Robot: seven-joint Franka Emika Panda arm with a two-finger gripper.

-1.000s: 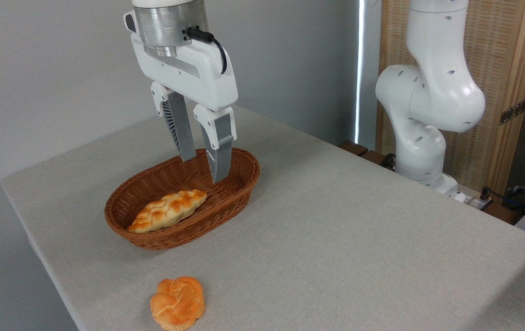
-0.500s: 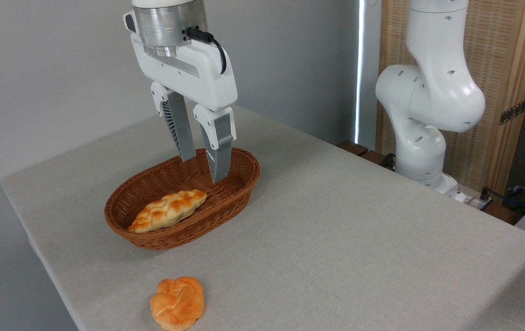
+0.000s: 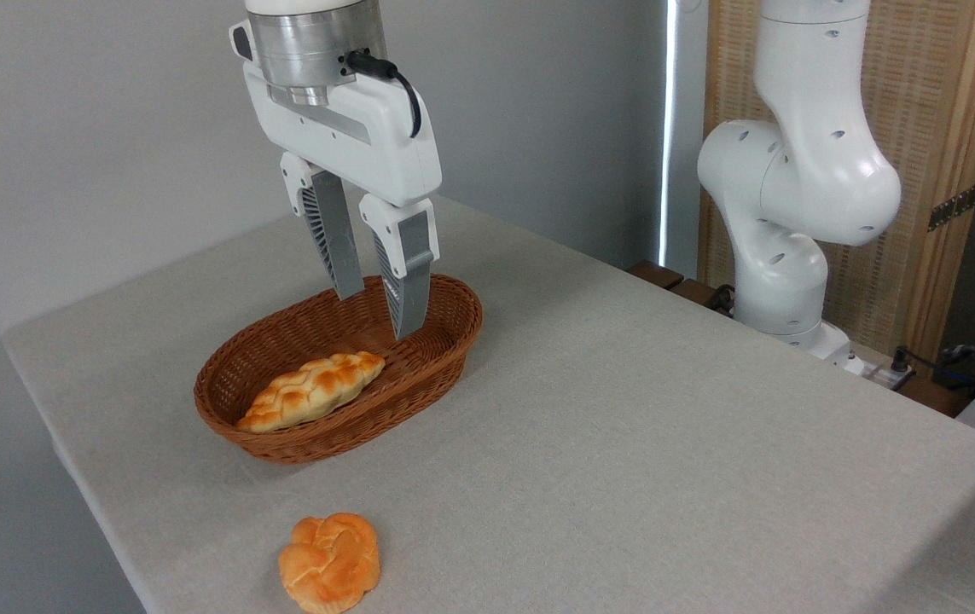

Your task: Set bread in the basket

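1. Fixed camera: the bread (image 3: 329,562) lay on the table (image 3: 623,443) at the basket's (image 3: 444,345) 6 o'clock, well apart. It looked light, soft and glossy; grasping across its middle seemed best.
2. It was small, round, knotted, orange-golden.
3. The gripper (image 3: 376,315) hung above the basket, fingers fully parted, empty.

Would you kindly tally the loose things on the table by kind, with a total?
Breads: 2, the round bun on the table and the braided loaf lying in the basket.
Baskets: 1, brown wicker.
Total: 3.
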